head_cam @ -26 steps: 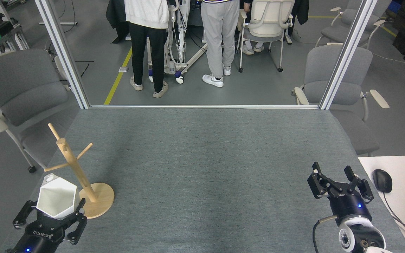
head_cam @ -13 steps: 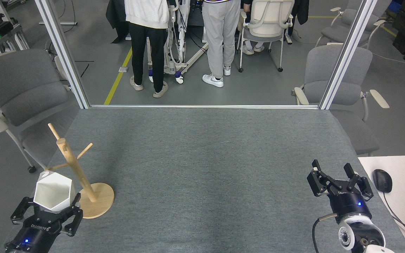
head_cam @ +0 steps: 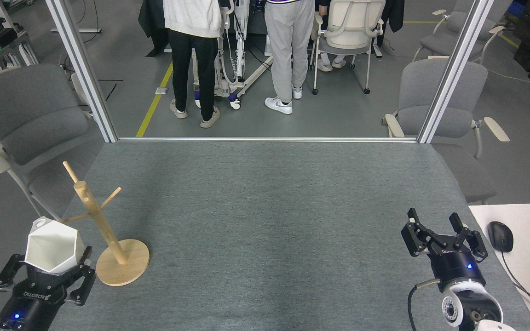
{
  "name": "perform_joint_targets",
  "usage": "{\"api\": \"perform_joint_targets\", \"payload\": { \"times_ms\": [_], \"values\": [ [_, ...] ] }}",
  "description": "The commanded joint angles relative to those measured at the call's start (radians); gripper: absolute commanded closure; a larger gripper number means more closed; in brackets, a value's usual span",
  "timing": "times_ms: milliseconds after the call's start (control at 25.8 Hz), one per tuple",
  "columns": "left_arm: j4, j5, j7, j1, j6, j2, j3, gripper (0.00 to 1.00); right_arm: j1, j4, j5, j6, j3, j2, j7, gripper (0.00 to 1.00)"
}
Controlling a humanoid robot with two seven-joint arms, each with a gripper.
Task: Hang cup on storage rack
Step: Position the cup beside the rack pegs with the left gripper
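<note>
The white faceted cup sits mouth-up in my left gripper, which is shut on its lower body at the table's left front corner. Its small ring handle points away from me, at the far left side of the rim. The wooden storage rack stands just right of the cup on its round disc base. One low peg reaches toward the cup's rim. My right gripper stands open and empty near the table's right front corner.
The grey felt table stretches between both arms. A grey chair stands off the left edge, another off the right. Two people stand beyond the far edge. A white desk with mouse and keyboard adjoins the right.
My left gripper has carried the cup leftward and slightly forward, away from the rack's pole. The rack and the right gripper have stayed put.
</note>
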Motion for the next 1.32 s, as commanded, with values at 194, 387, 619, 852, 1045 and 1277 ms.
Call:
{"api": "perform_joint_targets", "payload": {
  "times_ms": [194,387,619,852,1045,1277],
  "values": [
    [0.018,0.001,-0.01,-0.007,0.004,-0.003,0.019,0.98,-0.001,0.002,-0.002,0.0,-0.001,-0.006,0.0,0.01],
    [0.073,-0.002,-0.014,-0.024,-0.008,0.008,0.016,0.98,-0.001,0.002,-0.008,-0.001,-0.005,-0.006,0.0,0.01],
    [0.105,-0.007,-0.014,-0.052,-0.011,0.012,0.016,0.98,-0.001,0.002,-0.011,0.0,-0.006,-0.004,0.0,0.01],
    [0.105,-0.011,-0.015,-0.052,-0.028,0.012,0.013,0.98,-0.001,0.002,-0.011,0.0,-0.006,-0.003,0.0,0.01],
    [0.105,-0.017,-0.02,-0.064,-0.028,0.012,0.013,0.98,-0.001,0.002,-0.011,0.0,-0.005,0.002,0.002,0.01],
    [0.102,-0.019,-0.03,-0.076,-0.028,0.014,0.011,0.98,-0.001,0.002,-0.011,0.0,-0.005,0.002,0.002,0.01]
  ]
}}
